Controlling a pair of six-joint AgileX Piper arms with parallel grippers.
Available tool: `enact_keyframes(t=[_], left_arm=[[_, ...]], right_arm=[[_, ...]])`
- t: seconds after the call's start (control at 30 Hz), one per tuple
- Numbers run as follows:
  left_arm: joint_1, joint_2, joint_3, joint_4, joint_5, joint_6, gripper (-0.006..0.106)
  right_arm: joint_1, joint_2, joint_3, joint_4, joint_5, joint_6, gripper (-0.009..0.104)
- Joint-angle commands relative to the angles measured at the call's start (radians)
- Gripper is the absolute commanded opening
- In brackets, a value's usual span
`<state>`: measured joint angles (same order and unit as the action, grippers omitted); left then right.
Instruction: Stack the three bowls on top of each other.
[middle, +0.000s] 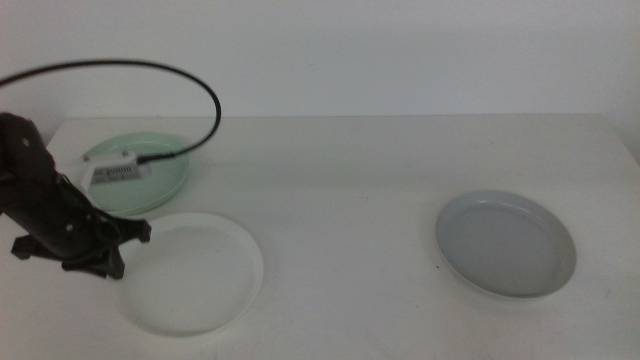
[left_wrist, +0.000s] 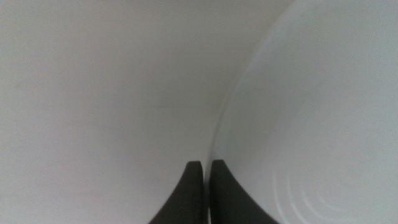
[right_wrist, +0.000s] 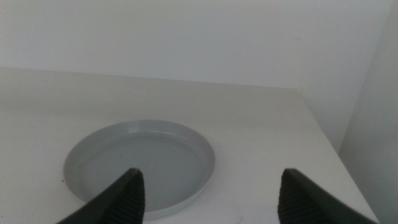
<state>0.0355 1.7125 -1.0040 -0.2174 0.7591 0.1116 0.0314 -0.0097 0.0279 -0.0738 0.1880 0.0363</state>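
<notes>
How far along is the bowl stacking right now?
Nothing is stacked yet: all three bowls lie apart on the table. In hand: the left gripper has its jaws shut on the rim of the white bowl, just in front of the mint green bowl. Left: stacking all three. The right gripper waits, jaws open, facing the grey bowl.

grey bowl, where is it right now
In the middle view the grey bowl sits alone on the table's right side, far from the white bowl and green bowl; in the right wrist view the open right gripper faces it.
</notes>
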Motion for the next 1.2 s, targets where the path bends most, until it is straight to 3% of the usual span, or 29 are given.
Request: enact_keyframes(t=[0.0, 0.17, 0.4, 0.63, 1.17], left_arm=[[-0.009, -0.100, -0.025, -0.089, 0.013, 0.002, 0.000], [-0.107, -0.136, -0.095, -0.170, 0.104, 0.023, 0.000], [-0.329, -0.136, -0.161, -0.177, 0.071, -0.045, 0.000], [-0.459, -0.075, -0.161, -0.188, 0.055, -0.096, 0.000], [-0.517, 0.093, -0.123, -0.247, 0.064, -0.098, 0.000]], right_arm=[[-0.007, -0.027, -0.006, -0.007, -0.076, -0.005, 0.055], [-0.007, -0.027, -0.006, -0.007, -0.076, -0.005, 0.055], [-0.007, -0.027, -0.006, -0.007, -0.076, -0.005, 0.055], [-0.007, -0.027, -0.006, -0.007, -0.076, -0.005, 0.055], [-0.007, -0.027, -0.006, -0.007, -0.076, -0.005, 0.055]])
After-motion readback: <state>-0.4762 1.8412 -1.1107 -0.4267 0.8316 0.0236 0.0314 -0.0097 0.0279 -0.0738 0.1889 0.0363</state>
